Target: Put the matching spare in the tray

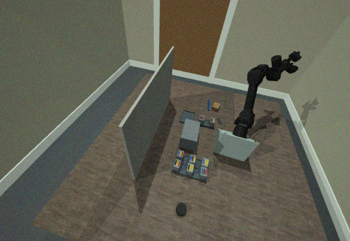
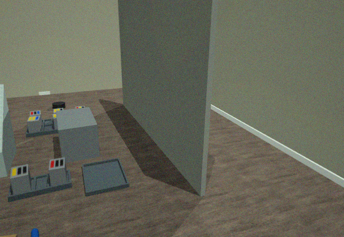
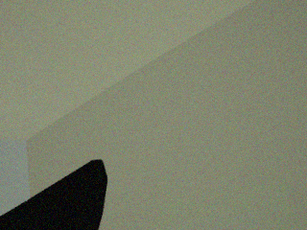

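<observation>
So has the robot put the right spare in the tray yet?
Not yet. Nothing looks done: the tray holds nothing. The end effector is open, holding nothing, raised high near the wall. The spares sit in their rack. Reading the code, picking and placing remain.

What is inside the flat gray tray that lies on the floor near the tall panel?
The tray shows only its bare gray bottom inside its low rim; no spare lies in it. Nothing covers it. The gripper is open, raised far away.

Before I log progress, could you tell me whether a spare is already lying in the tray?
No: in the exterior view the tray holds nothing, only its bare grey floor showing.
</observation>
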